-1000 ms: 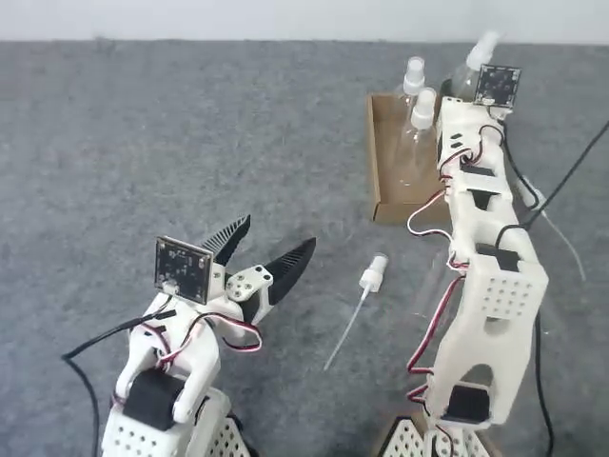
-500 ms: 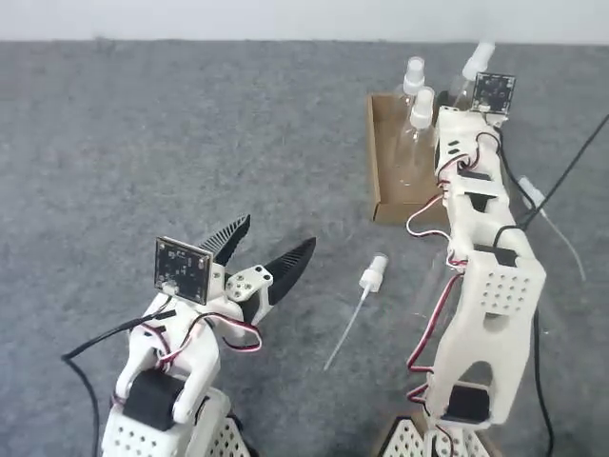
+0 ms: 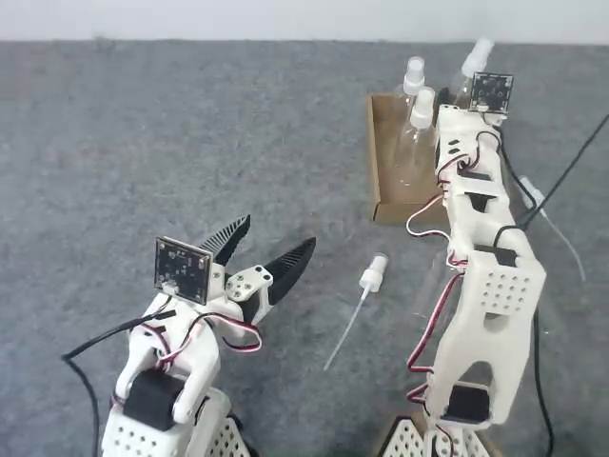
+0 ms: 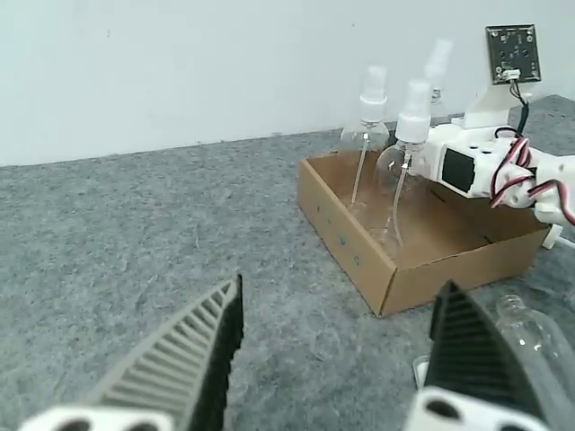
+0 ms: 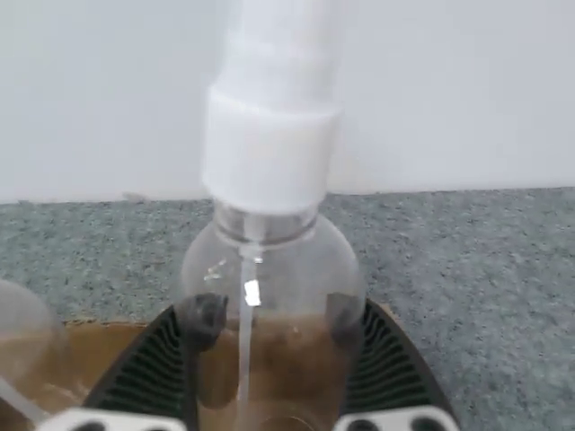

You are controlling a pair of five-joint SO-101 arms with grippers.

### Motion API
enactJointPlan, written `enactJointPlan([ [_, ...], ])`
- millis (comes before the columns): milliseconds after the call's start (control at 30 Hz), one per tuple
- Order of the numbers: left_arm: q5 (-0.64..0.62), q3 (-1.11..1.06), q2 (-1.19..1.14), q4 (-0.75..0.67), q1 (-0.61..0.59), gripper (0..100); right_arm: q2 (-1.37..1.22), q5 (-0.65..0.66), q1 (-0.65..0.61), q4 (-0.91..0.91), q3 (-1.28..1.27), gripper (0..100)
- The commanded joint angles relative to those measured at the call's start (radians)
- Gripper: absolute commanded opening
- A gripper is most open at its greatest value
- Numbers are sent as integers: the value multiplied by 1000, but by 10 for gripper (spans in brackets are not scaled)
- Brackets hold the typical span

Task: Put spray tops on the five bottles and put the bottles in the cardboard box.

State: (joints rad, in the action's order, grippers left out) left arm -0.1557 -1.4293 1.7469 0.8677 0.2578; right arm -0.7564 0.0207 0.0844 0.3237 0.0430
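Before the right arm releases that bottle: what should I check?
1. Spray top on held bottle: ok.
2. Right gripper fingers on both sides of it: ok.
3. Held bottle's base resting on cardboard box floor: cannot tell.
4. Two capped bottles upright in box: ok.
5. Left gripper open, away from box: ok.
6. All five bottles done: not ok. A loose spray top and an uncapped bottle lie outside the box.
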Motion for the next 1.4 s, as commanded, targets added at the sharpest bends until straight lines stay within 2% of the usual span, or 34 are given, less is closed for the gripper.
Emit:
enactJointPlan([
  [0,9,10,14,5,-6,309,19,15,7,25,52,11],
  [167,9,10,14,5,-6,309,-19,15,7,35,60,19],
  [367,9,10,14,5,-6,309,-18,15,10,35,60,117],
  [633,9,10,14,5,-6,309,-16,15,5,35,60,136],
  [833,9,10,14,2,-6,309,-16,15,5,27,60,261],
  [1367,11,8,14,0,-6,309,51,9,15,24,57,264],
])
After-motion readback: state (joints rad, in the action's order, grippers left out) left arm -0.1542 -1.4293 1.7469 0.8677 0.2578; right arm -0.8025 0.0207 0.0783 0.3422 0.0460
